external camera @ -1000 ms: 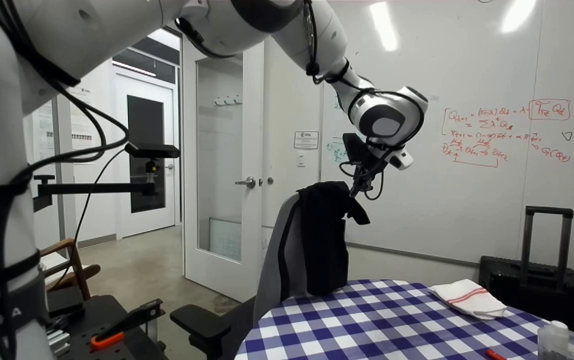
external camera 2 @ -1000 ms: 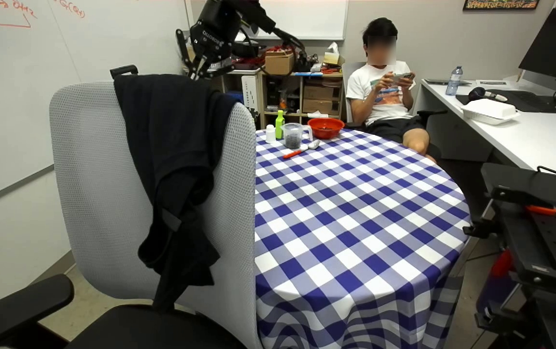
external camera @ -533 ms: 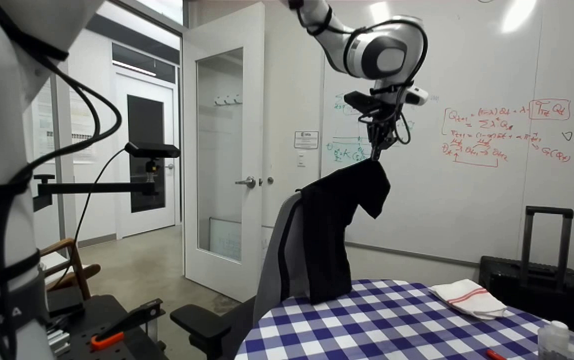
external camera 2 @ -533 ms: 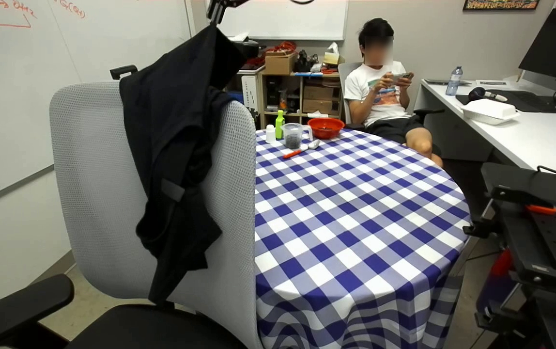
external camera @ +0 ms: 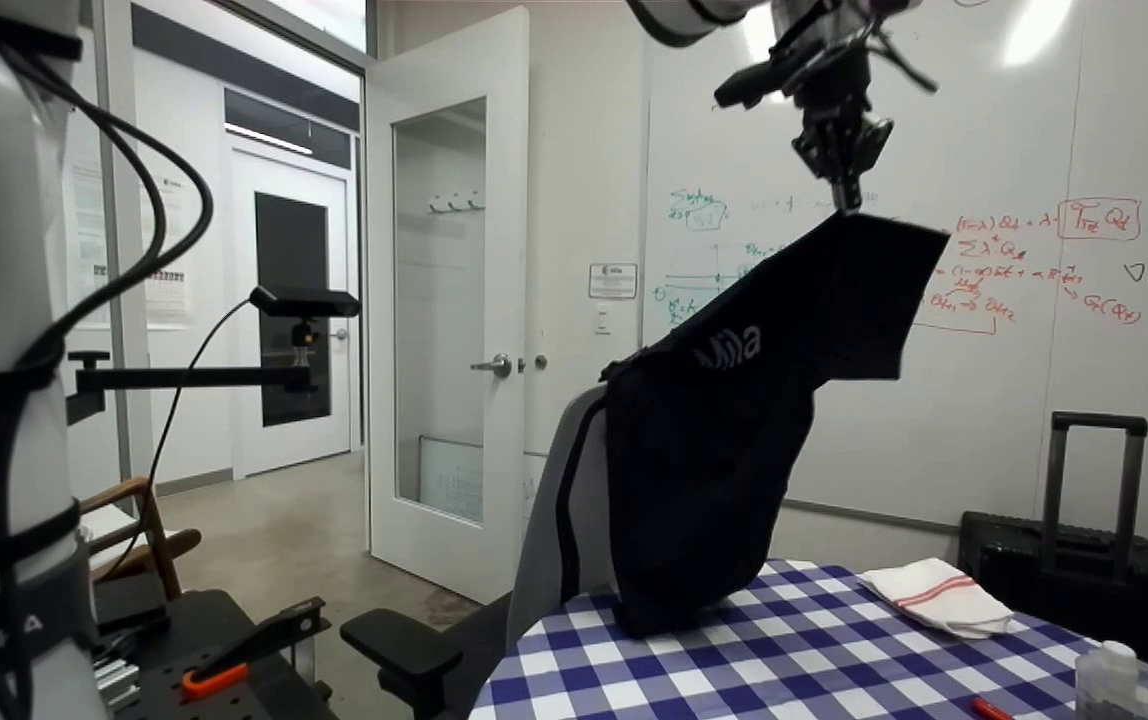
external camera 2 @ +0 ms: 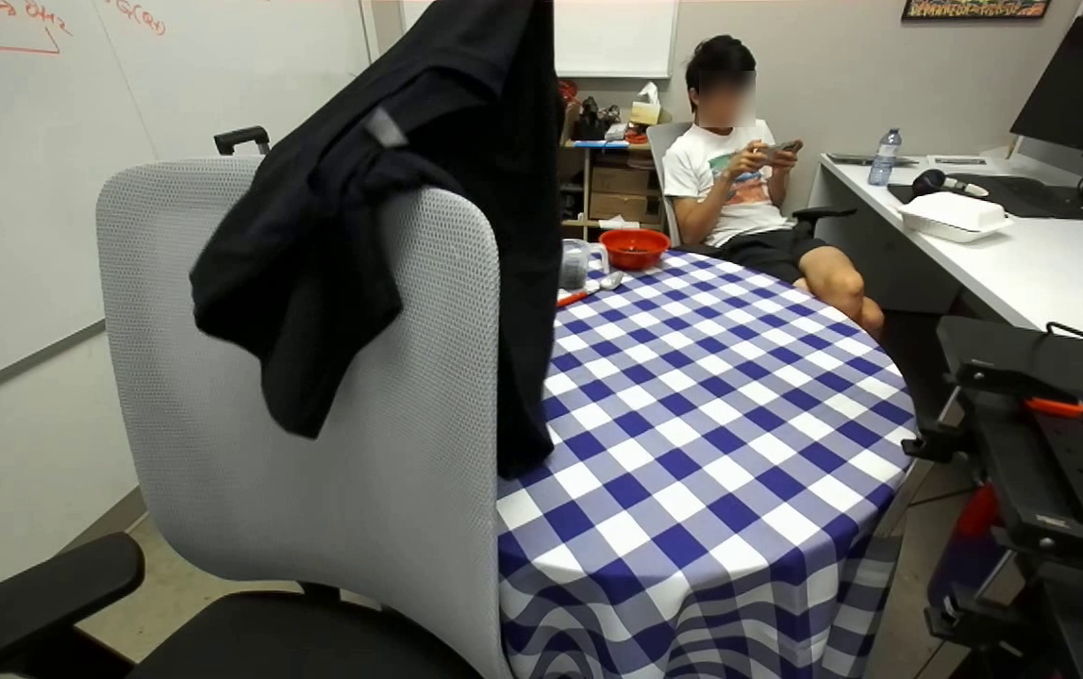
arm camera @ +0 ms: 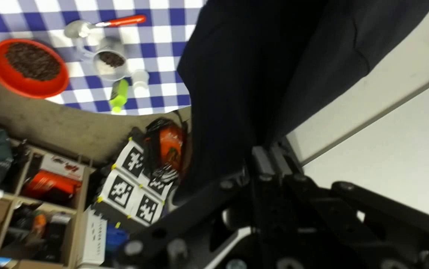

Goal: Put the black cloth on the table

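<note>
The black cloth [external camera: 724,480] is a limp garment with a pale "Mila" mark. It is stretched from the grey chair back [external camera 2: 174,377] up to my gripper [external camera: 848,205]. In an exterior view part of the cloth [external camera 2: 315,236] still drapes over the chair top, and a lower end hangs in front of the table edge; I cannot tell if it touches. The checked table [external camera: 714,680] stands beside the chair. In the wrist view my fingertips [arm camera: 268,151] are closed together with the cloth [arm camera: 237,74] hanging from them. My gripper is out of frame in the exterior view facing the person.
On the table are a folded white towel [external camera: 939,600], a red bowl [arm camera: 27,89], a red-handled spoon [arm camera: 125,21], a clear cup [arm camera: 115,45] and a green bottle [arm camera: 119,93]. A black suitcase [external camera: 1074,580] stands behind. A person [external camera 2: 740,170] sits beyond the table.
My gripper has risen from the chair top and moved toward the table side, drawing the cloth up with it. The part hanging behind the chair has slid upward and shortened.
</note>
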You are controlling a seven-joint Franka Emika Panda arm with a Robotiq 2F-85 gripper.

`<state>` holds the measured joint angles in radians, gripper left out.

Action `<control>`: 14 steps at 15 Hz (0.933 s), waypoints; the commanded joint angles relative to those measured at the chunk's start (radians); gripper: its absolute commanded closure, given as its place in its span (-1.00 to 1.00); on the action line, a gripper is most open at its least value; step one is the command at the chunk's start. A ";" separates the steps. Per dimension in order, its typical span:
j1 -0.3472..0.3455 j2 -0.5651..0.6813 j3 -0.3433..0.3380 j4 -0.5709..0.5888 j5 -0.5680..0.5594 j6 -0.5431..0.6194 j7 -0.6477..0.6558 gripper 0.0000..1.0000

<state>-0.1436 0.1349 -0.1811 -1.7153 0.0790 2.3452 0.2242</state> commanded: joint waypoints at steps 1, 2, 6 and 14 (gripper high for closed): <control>-0.033 -0.187 -0.058 -0.150 -0.197 0.024 0.062 0.95; -0.054 -0.229 -0.068 -0.174 -0.231 0.008 0.055 0.96; -0.123 -0.347 -0.095 -0.277 -0.237 -0.021 -0.024 0.95; -0.171 -0.453 -0.116 -0.429 -0.217 -0.085 -0.126 0.96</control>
<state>-0.3033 -0.2661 -0.2944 -2.0995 -0.1468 2.2858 0.1352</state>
